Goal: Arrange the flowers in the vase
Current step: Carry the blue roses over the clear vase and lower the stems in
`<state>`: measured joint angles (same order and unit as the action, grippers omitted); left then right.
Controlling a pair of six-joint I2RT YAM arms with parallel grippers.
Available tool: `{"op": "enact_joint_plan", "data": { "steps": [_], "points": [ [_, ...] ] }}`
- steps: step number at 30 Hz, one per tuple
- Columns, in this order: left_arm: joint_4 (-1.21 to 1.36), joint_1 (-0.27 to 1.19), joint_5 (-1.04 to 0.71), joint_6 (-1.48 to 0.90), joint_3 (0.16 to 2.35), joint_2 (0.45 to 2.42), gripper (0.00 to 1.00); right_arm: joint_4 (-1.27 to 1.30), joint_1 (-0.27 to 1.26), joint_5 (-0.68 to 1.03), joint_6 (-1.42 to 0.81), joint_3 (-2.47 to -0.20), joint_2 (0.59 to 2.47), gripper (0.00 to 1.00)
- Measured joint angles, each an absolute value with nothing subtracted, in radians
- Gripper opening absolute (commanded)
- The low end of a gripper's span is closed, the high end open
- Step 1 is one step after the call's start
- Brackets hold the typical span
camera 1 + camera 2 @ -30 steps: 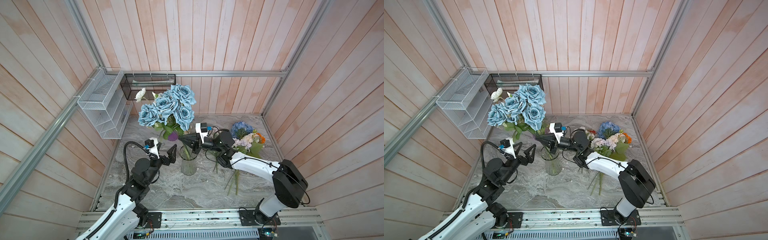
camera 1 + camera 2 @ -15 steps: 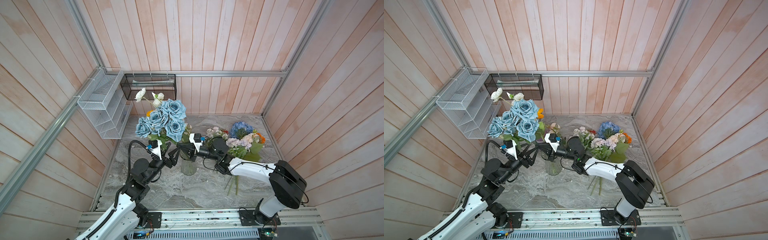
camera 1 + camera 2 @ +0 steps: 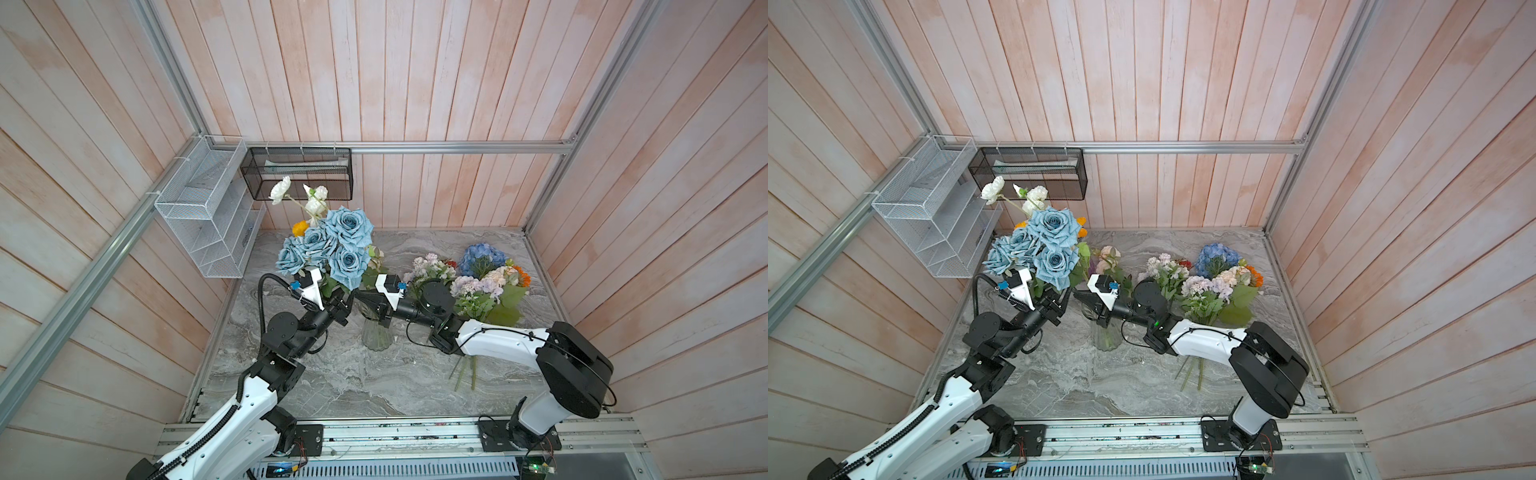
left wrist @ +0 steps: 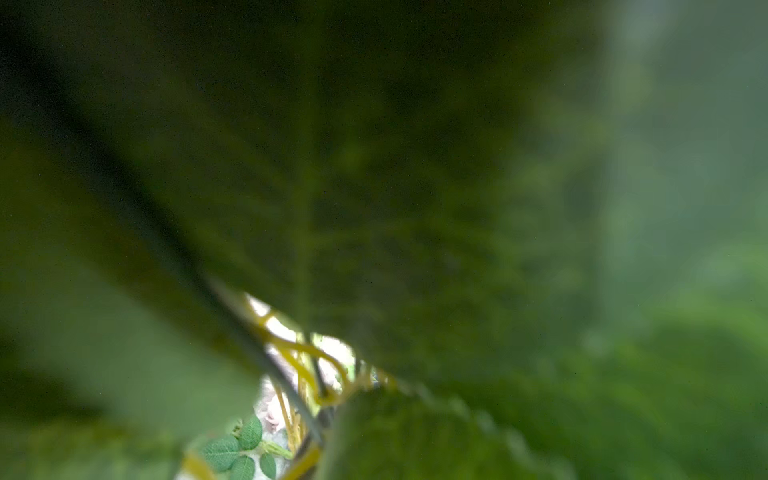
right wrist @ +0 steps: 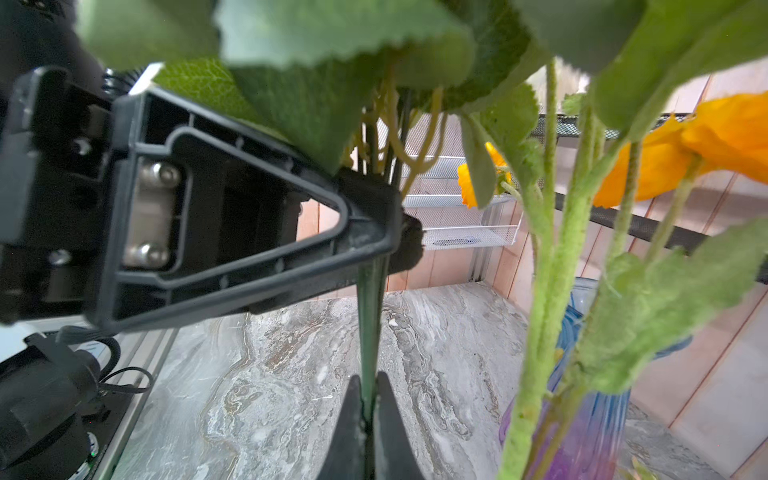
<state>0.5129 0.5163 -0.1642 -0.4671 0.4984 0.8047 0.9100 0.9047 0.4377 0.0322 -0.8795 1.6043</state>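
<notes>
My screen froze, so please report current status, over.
Right gripper shut on blue-rose stem. Left gripper around same stem, nearer blooms; grip unclear. Stem beside vase, lower end hidden. Poppy stems occupy vase.

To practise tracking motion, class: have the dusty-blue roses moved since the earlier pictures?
Yes. The dusty-blue roses have dropped: in a top view their heads earlier overlapped the black mesh basket, and now sit below it, closer to the vase.

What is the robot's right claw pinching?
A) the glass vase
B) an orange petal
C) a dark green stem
C: in the right wrist view, the two tips of the right claw are squeezed together on a dark green stem.
</notes>
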Motion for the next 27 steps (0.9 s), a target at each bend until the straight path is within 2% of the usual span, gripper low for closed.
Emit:
{"op": "enact_joint_plan", "data": {
  "steps": [8, 12, 14, 19, 25, 27],
  "points": [
    [0.519, 0.516, -0.152, -0.473, 0.498, 0.83, 0.1, 0.902, 0.905, 0.412, 0.038, -0.87, 1.6, 0.01],
    [0.515, 0.524, -0.145, -0.463, 0.498, 0.83, 0.1, 0.889, 0.906, 0.406, 0.053, -0.86, 1.581, 0.35],
    [0.51, 0.527, -0.131, -0.451, 0.498, 0.827, 0.1, 0.886, 0.908, 0.401, 0.058, -0.851, 1.562, 0.45],
    [0.508, 0.548, -0.086, -0.399, 0.498, 0.819, 0.1, 0.882, 0.907, 0.38, 0.06, -0.803, 1.463, 0.54],
    [0.51, 0.61, -0.02, -0.332, 0.498, 0.848, 0.1, 0.865, 0.878, 0.31, 0.063, -0.766, 1.335, 0.56],
    [0.517, 0.63, 0.002, -0.313, 0.498, 0.868, 0.14, 0.857, 0.859, 0.275, 0.063, -0.762, 1.314, 0.57]
  ]
}}
